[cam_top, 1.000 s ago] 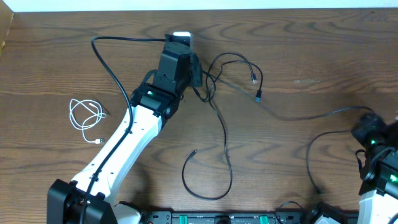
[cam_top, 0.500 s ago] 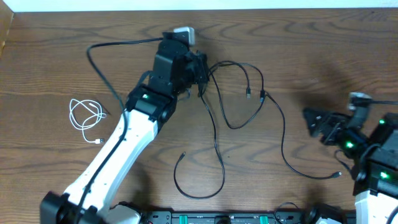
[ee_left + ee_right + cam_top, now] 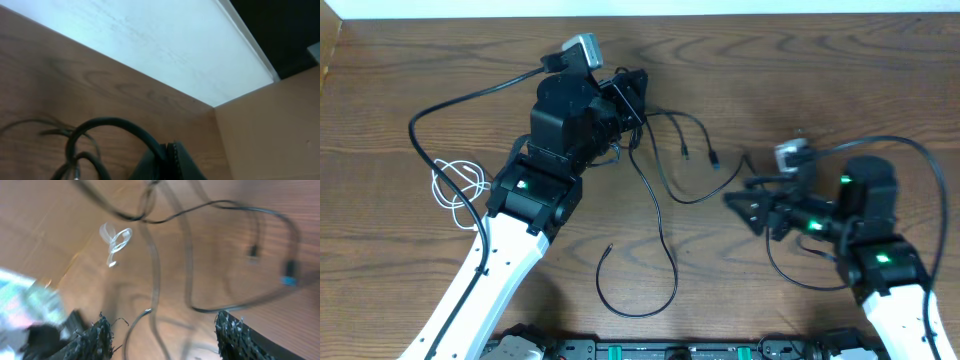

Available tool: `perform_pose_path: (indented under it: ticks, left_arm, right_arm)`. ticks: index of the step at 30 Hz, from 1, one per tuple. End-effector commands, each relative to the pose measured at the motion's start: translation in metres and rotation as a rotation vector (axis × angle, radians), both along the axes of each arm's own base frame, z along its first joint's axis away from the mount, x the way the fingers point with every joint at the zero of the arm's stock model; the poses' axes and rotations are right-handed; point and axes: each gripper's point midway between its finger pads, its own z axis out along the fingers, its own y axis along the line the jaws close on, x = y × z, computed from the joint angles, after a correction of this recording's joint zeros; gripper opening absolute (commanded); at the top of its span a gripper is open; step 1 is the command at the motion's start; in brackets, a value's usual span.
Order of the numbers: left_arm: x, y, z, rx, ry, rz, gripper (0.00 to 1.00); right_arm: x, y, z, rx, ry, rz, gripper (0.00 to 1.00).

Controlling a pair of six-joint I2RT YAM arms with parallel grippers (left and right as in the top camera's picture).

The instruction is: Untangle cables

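Two black cables (image 3: 660, 215) lie tangled across the middle of the table. Their upper strands run into my left gripper (image 3: 628, 97), which is shut on a black cable (image 3: 117, 124) at the far side; its jaws (image 3: 170, 152) are pressed together on the strand. Two small end plugs (image 3: 714, 159) rest to the right of it, and they also show in the right wrist view (image 3: 253, 251). My right gripper (image 3: 745, 207) hovers open just right of the tangle, fingertips (image 3: 234, 332) wide apart, cable strands below (image 3: 155, 275) them. The white cable (image 3: 455, 185) lies coiled at the left (image 3: 116, 239).
A thick black arm wire (image 3: 450, 100) arcs off the left arm over the white coil. Another arm wire (image 3: 880, 142) loops above the right arm. The table's far edge (image 3: 150, 75) meets a pale wall close behind the left gripper.
The left arm has risen and turned, and dragged the black cables a little with it. The right arm has come in from the right edge to the tangle, with its jaws apart.
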Motion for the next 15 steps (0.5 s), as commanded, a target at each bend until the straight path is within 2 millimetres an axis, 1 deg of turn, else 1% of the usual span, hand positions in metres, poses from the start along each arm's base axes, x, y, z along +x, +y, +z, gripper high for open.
perform_pose_path:
  ticks: [1, 4, 5, 8, 10, 13, 15]
  left_arm:
    - [-0.001, -0.001, 0.013, -0.137, 0.051, 0.029, 0.08]
    - [-0.001, -0.001, 0.013, -0.18, 0.077, 0.04, 0.08]
    - [-0.002, -0.002, 0.013, -0.186, 0.082, 0.04, 0.08]
    - [-0.004, -0.006, 0.014, -0.192, 0.087, 0.012, 0.08]
    - [-0.007, -0.009, 0.014, -0.198, 0.092, -0.012, 0.08]
    - [-0.009, -0.012, 0.014, -0.218, 0.107, -0.028, 0.08]
    - [-0.009, -0.013, 0.014, -0.223, 0.111, -0.029, 0.08]
  right_arm:
    - [-0.006, 0.031, 0.001, 0.003, -0.002, 0.095, 0.64]
    - [-0.005, 0.054, -0.01, -0.025, -0.032, 0.156, 0.63]
    - [-0.003, 0.062, -0.015, -0.029, -0.038, 0.177, 0.61]
    - [0.006, 0.085, -0.03, -0.027, -0.056, 0.23, 0.6]
    - [0.015, 0.095, -0.042, -0.032, -0.063, 0.238, 0.59]
    - [0.028, 0.109, -0.063, -0.037, -0.073, 0.246, 0.56]
    - [0.031, 0.117, -0.072, -0.027, -0.081, 0.263, 0.54]
